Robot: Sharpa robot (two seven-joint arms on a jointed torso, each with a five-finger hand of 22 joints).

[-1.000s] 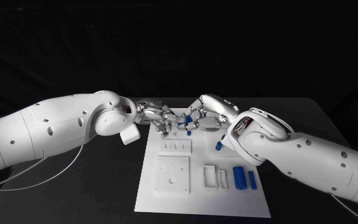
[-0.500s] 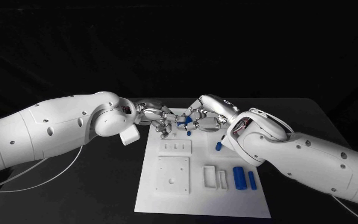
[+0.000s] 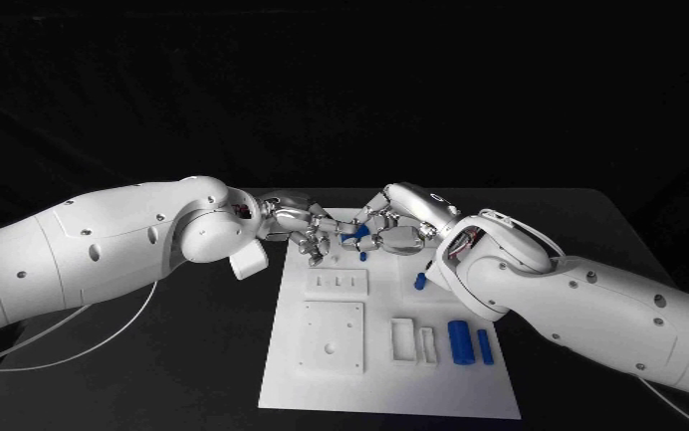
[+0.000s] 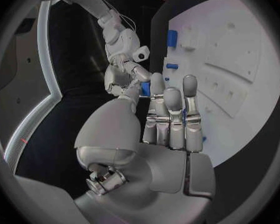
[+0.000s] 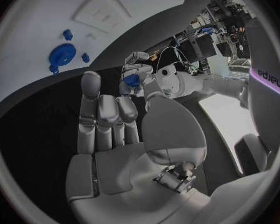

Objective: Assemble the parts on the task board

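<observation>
- I see both hands meeting over the far end of the task board (image 3: pixel 387 391); between them is a small blue part (image 3: pixel 360 231).
- My left hand (image 3: pixel 305 225) has its fingers closed on that part, which shows between the fingertips in the left wrist view.
- My right hand (image 3: pixel 390 224) pinches the same part with its other fingers raised.
- Two blue parts (image 3: pixel 470 342) lie near the board's right edge.
- Dark upside-down lettering reading "sharpa" (image 5: pixel 271 79) shows on a panel in the right wrist view.
</observation>
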